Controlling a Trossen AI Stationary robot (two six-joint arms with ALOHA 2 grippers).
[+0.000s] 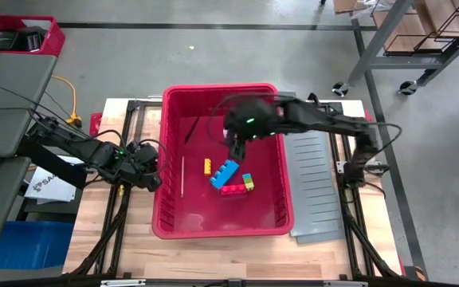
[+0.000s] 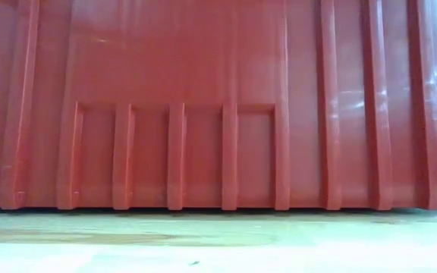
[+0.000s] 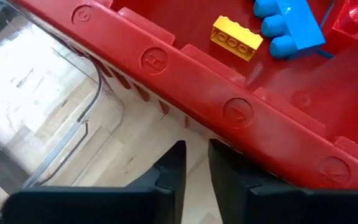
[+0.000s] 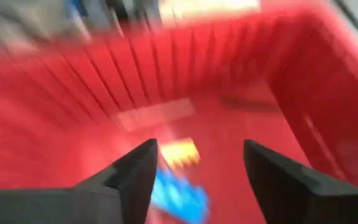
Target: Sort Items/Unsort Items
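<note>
A large red bin point(image 1: 277, 215) stands mid-table. On its floor lie a yellow block point(image 1: 208, 166), a blue block point(image 1: 225, 172), a red block point(image 1: 232, 190), a green-and-yellow block point(image 1: 248, 181), a dark stick point(image 1: 191, 130) and a pale stick point(image 1: 182, 174). My right gripper point(image 4: 197, 149) hangs open over the bin's far middle point(image 1: 237, 150), above the yellow block point(image 4: 179, 152) and blue block point(image 4: 179, 196), with nothing between its fingers. My left gripper point(image 3: 196, 149) stands outside the bin's left wall point(image 3: 229, 112), above the table. Its fingers are a narrow gap apart and hold nothing.
A grey slatted panel point(image 1: 313, 183) lies right of the bin. A clear plastic container point(image 3: 42, 93) sits on the table beside my left gripper. The low view shows only the bin's near wall point(image 2: 218, 106). Bare wood runs along the table's near edge point(image 1: 213, 255).
</note>
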